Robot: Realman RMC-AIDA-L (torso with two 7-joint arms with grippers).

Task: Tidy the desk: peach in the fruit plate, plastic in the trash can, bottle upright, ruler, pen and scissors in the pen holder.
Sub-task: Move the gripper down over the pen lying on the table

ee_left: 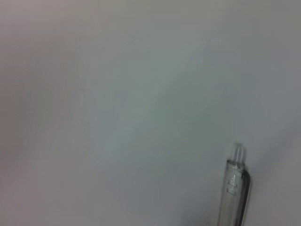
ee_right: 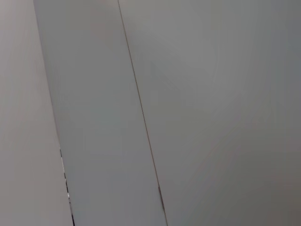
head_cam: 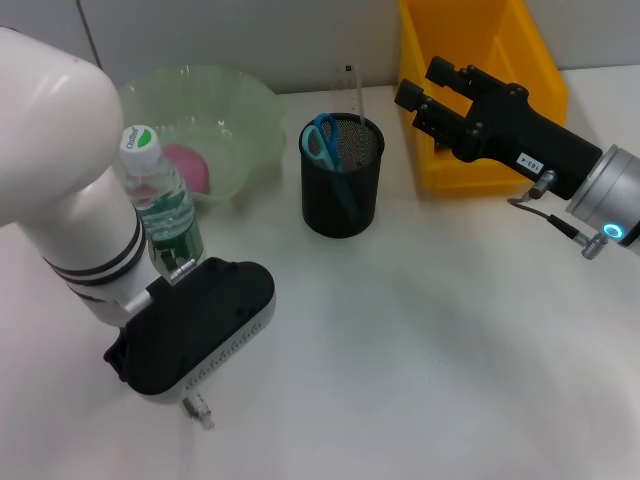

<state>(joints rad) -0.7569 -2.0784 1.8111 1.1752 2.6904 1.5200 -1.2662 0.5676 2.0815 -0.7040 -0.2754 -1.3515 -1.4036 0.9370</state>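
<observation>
A clear pen (ee_left: 233,190) shows close up in the left wrist view over the white desk; its tip (head_cam: 198,409) pokes out from under my left gripper (head_cam: 190,330), which hangs low at the front left. Behind that gripper the bottle (head_cam: 160,200) stands upright. The pink peach (head_cam: 187,167) lies in the green fruit plate (head_cam: 250,110). Blue scissors (head_cam: 322,141) and a clear ruler (head_cam: 352,90) stand in the black mesh pen holder (head_cam: 343,200). My right gripper (head_cam: 422,82) is open and holds nothing, over the near edge of the yellow trash can (head_cam: 480,40). The plastic is out of view.
The white left arm (head_cam: 60,170) fills the left side and hides part of the desk. A wall runs behind the fruit plate and the trash can. The right wrist view shows only grey panels.
</observation>
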